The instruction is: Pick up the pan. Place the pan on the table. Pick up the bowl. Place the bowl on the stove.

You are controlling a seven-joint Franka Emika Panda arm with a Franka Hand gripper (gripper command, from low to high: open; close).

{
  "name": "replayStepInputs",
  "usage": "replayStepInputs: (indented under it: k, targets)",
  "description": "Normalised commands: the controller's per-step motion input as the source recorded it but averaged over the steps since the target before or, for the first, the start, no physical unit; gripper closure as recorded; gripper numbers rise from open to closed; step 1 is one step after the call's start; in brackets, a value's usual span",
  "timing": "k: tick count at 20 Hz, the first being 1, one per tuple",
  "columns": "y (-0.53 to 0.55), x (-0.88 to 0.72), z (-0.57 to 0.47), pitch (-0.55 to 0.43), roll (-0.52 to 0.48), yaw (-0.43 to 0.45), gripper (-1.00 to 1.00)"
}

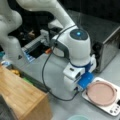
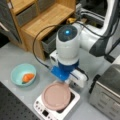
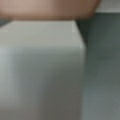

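A white Franka arm reaches down over a grey table (image 2: 15, 60). Its gripper (image 2: 65, 80), carried on a blue mount, sits low at the rim of the pan (image 2: 55, 96). The fingertips are hidden behind the wrist body in both front views, so I cannot tell whether they are spread or pinching the rim.

The pan is a round, shallow, pinkish-brown dish. It rests on the stove (image 2: 41, 108), a small white square cooktop with buttons along one edge, and covers most of the dark centre. In a front view, the pan (image 1: 101, 93) lies just to the right of the gripper (image 1: 80, 88), on the same stove (image 1: 113, 108). The wrist view shows the stove's white side wall (image 3: 40, 72) very close, with the pan's pinkish edge (image 3: 47, 8) across the top.

The teal bowl (image 2: 17, 72) with an orange piece inside stands on the table, well apart, toward a front view's left. A steel toaster oven (image 2: 107, 92) stands at the right.

The work seems to be at picking up the pan. A good grasp likely means closing squarely on the rim and lifting level, so the pan does not drag the stove along.
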Motion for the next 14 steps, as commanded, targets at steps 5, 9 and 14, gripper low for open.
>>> replayStepInputs:
  k: [5,9,14]
  targets:
    - [0.06,0.00,-0.01,0.014,-0.118,0.043,1.00]
    - [0.06,0.00,-0.01,0.015,-0.116,0.036,1.00]
    - [0.08,0.02,-0.02,0.011,-0.114,0.022,1.00]
